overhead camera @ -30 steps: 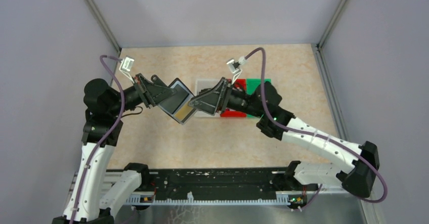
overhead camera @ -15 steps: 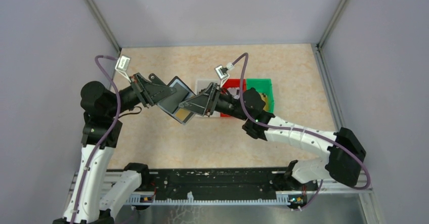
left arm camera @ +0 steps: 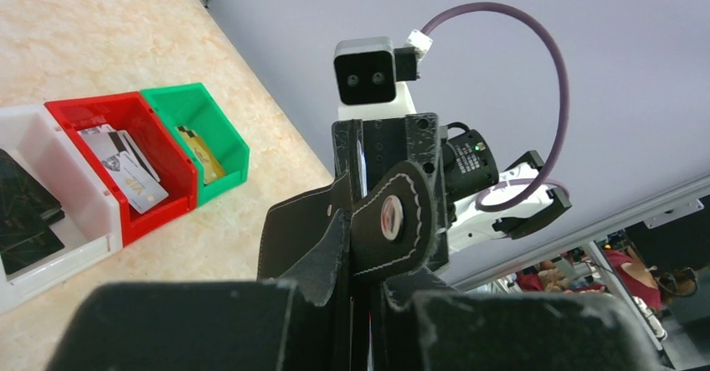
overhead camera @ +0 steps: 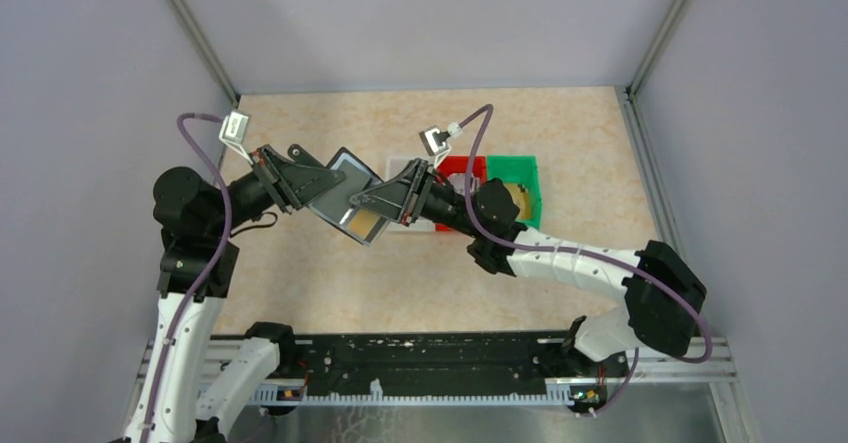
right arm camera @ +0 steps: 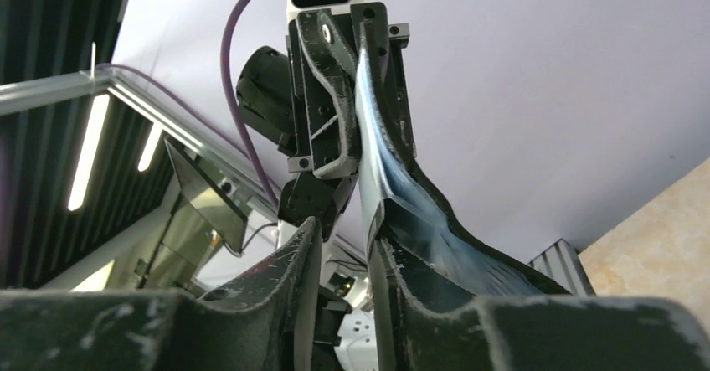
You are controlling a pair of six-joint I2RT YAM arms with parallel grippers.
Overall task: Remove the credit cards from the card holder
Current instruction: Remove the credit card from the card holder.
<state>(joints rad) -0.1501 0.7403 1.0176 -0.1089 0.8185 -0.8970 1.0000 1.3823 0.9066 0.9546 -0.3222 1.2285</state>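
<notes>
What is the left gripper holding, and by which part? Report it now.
The left gripper is shut on the card holder, held off the table, pinching the edge by its snap tab.

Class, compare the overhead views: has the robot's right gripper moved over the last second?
Yes. The right gripper has shifted left, away from the green plastic bin, which its arm no longer covers, and toward the black folding card holder.

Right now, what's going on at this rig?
The left pincer holds the black card holder open in the air above the table. The right pincer is at its near edge, jaws apart, by a gold card showing in a slot. Other cards already lie in the white bin, red bin and green bin behind.
</notes>
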